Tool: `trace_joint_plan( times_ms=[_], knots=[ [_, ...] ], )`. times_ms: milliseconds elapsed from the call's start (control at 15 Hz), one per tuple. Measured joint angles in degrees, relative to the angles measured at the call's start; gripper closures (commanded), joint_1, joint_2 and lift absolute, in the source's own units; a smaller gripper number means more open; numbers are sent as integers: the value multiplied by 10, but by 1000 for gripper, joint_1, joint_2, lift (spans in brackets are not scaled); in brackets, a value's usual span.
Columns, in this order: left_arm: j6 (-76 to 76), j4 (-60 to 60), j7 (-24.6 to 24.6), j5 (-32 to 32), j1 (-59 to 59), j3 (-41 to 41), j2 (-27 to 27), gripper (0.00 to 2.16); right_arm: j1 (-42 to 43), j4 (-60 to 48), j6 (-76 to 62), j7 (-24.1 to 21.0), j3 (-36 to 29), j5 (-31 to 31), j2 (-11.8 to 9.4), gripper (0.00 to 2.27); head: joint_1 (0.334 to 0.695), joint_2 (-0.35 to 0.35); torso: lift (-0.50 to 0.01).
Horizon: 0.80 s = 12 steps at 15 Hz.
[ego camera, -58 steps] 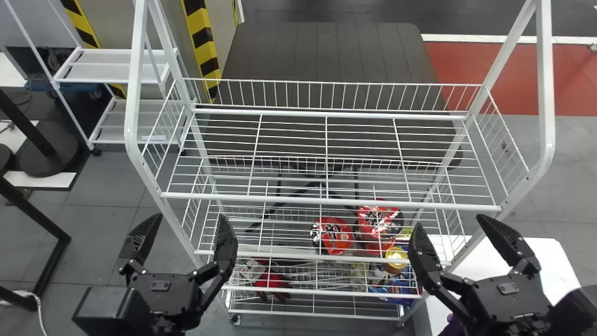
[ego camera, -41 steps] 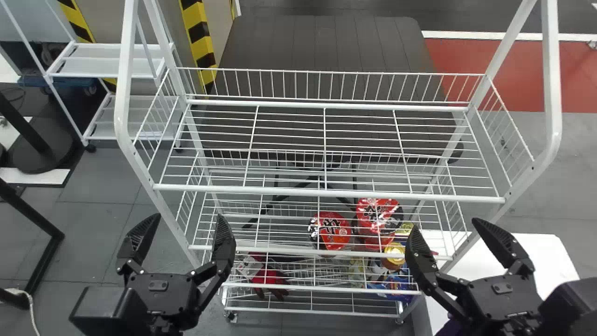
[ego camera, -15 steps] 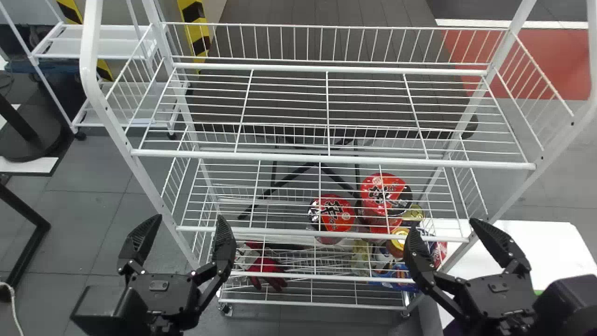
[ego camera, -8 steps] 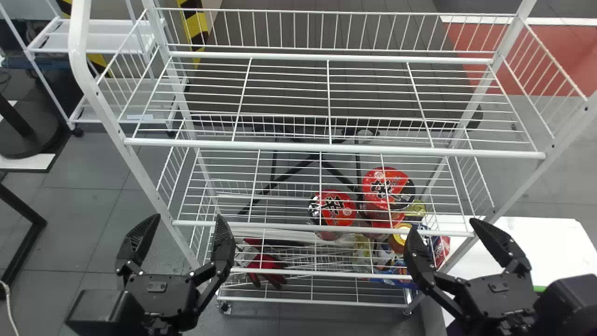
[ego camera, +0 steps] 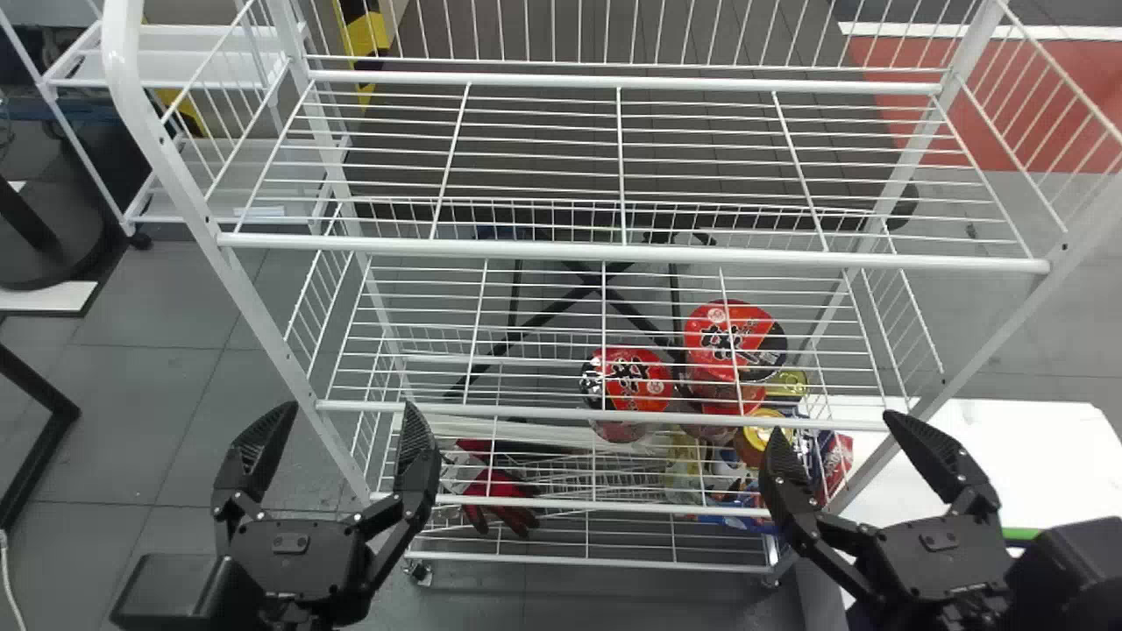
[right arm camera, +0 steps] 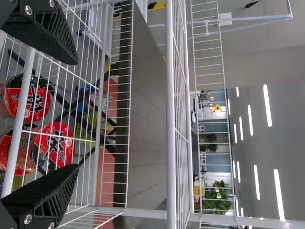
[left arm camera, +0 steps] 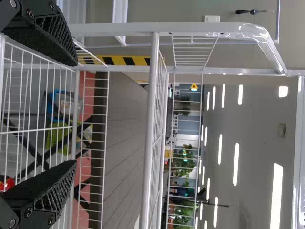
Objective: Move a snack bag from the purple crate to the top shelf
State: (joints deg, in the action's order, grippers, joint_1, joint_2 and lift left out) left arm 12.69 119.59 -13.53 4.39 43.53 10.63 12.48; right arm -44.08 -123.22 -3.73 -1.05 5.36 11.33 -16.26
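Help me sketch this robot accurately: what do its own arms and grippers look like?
The black left gripper and black right gripper match: two flat, tapering fingers with ridged inner faces. Silver screws dot the linkages; each palm has a small grey plate, and each arm a boxy black housing.

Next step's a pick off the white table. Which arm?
Right, I'd say. Its gripper is open, empty and beside the white table. The left gripper, also open and empty, is over by the rack's left end, farther away.
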Motion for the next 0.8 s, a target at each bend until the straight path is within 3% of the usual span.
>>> trace_joint_plan(
  times_ms=[800],
  knots=[
    [3,1,-1,0,2,0,-3,80,2,-1,9,0,0,-1,1,19,695,2,-255]
  ],
)
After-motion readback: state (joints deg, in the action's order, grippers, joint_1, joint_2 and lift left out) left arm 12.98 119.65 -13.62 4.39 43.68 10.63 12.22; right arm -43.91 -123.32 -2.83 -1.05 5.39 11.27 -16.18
